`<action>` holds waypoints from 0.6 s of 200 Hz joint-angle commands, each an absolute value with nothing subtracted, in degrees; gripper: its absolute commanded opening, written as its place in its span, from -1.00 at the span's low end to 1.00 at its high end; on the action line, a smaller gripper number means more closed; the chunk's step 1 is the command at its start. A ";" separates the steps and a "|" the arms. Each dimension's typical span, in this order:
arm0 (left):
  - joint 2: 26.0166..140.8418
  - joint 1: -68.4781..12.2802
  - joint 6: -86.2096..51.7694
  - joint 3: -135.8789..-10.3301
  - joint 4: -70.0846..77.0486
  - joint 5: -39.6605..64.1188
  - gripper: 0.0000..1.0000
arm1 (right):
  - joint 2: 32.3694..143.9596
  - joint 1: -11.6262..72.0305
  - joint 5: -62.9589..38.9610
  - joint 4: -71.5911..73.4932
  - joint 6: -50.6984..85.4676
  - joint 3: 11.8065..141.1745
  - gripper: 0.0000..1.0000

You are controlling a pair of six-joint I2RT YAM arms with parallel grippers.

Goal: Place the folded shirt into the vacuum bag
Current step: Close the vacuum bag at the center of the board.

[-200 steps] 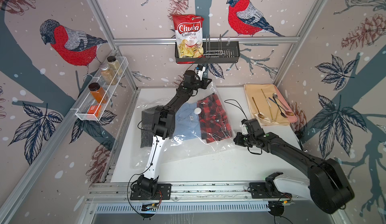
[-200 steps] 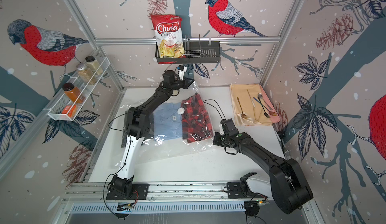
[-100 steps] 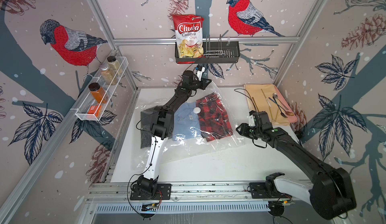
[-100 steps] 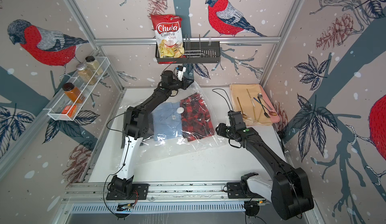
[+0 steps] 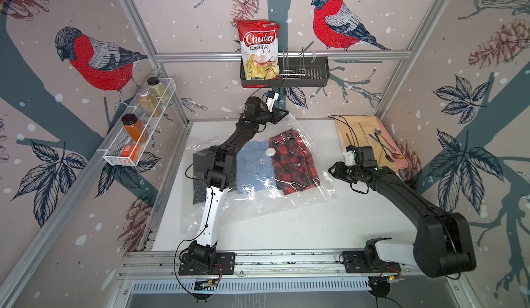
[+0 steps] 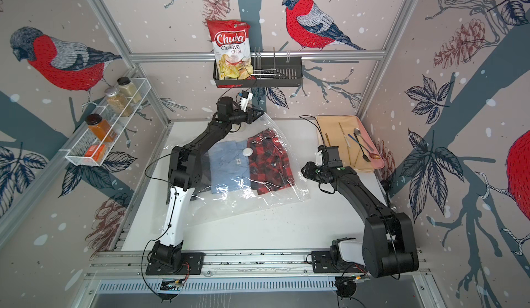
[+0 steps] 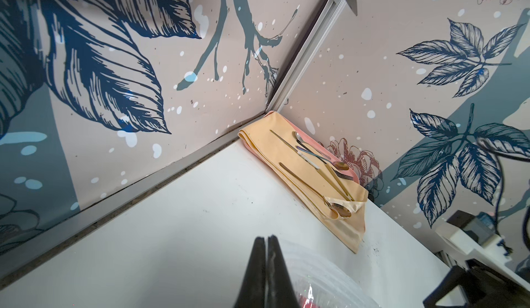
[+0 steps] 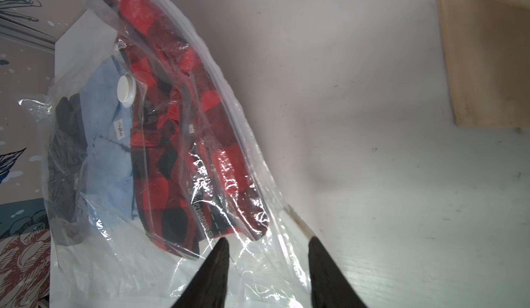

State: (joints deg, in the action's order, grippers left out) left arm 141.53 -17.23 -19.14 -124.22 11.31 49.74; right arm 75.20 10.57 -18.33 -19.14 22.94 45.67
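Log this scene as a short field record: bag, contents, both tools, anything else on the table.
bag: vacuum bag, clear, on the table, far corner lifted
contents: red plaid shirt, blue shirt, dark shirt, side by side
valve cap: white, over the blue shirt's edge
left tool: shut on the lifted corner
right tool: open, empty, at the bag's edge
also: cutlery on a yellow cloth

Bullfinch-and-pinecone wallpaper [image 5: 338, 22] is covering all three walls, with aluminium frame rails [image 5: 200, 55] running along the seams. A black wire basket [image 5: 315, 75] is hanging on the wall just above the left gripper [image 5: 285, 112], holding a chips bag [image 5: 259, 48]. A white wire shelf [image 5: 117, 148] carrying spice jars [image 5: 133, 127] is hanging well apart from that gripper. Soft, even light is falling on the white worktop [image 5: 301, 229].
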 commanded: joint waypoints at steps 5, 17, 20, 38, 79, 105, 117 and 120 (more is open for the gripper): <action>141.59 -15.63 -20.72 -123.22 16.51 57.07 -1.00 | 76.48 9.57 -20.08 -14.08 22.15 45.00 -0.05; 141.44 -14.92 -22.69 -122.08 19.20 59.28 -1.00 | 77.28 9.36 -21.00 -12.75 22.06 45.08 -0.01; 141.42 -14.71 -23.08 -121.72 19.77 59.72 -1.00 | 77.58 9.40 -21.40 -12.36 21.95 45.16 -0.01; 141.02 -14.09 -24.46 -120.34 22.03 61.21 -1.00 | 79.32 9.40 -23.68 -10.23 21.35 45.72 0.02; 140.54 -13.02 -24.63 -118.87 23.02 62.05 -1.00 | 82.98 9.91 -25.81 -9.57 18.93 47.73 -0.04; 140.54 -12.57 -24.77 -118.39 23.51 62.22 -1.00 | 84.13 10.19 -25.66 -10.65 17.77 48.56 -0.13; 140.62 -12.35 -24.78 -118.30 23.63 62.31 -1.00 | 84.23 10.28 -23.94 -11.18 17.67 48.44 -0.16; 140.62 -12.31 -24.86 -118.23 23.67 62.38 -1.00 | 84.24 10.28 -23.38 -11.31 17.67 48.36 -0.17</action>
State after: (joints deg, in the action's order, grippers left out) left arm 141.32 -12.80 -24.14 -118.48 20.49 60.62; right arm 83.90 10.13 -24.62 -10.98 19.25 48.12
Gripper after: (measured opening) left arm 0.049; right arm 0.430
